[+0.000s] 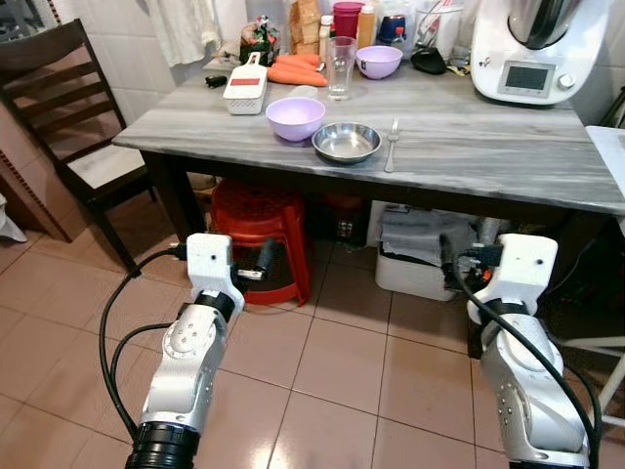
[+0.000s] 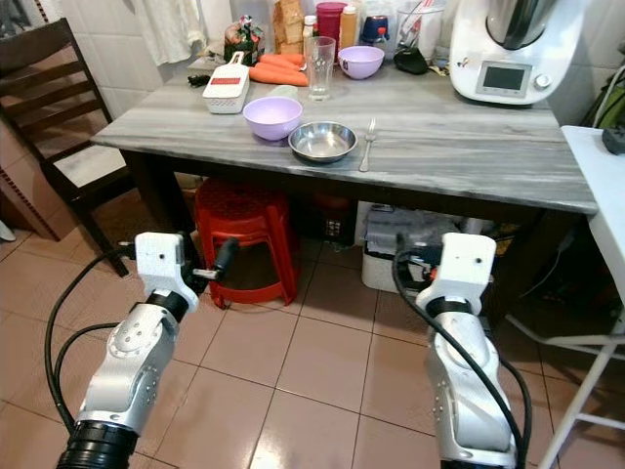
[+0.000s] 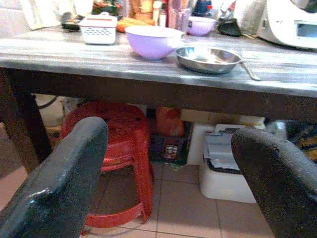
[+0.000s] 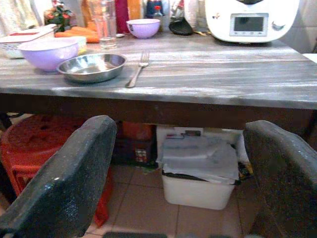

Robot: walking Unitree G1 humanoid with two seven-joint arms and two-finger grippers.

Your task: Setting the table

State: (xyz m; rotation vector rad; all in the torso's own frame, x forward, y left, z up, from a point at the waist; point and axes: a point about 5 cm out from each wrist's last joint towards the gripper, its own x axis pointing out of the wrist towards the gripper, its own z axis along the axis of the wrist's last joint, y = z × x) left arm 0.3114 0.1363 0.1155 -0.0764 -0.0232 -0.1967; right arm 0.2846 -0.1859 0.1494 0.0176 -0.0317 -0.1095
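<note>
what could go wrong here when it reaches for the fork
The fork lies flat, close beside the steel bowl; open jaws coming down could knock the bowl or pinch its rim. Both grippers, left and right, are above the table top but short of its near edge, so lowering too soon might strike it.

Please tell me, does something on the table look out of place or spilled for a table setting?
Nothing is spilled or tipped. The steel bowl, fork, near purple bowl and empty glass sit tidily. What looks odd for a setting are the loose carrots and the white grater lying just beside them on the table.
</note>
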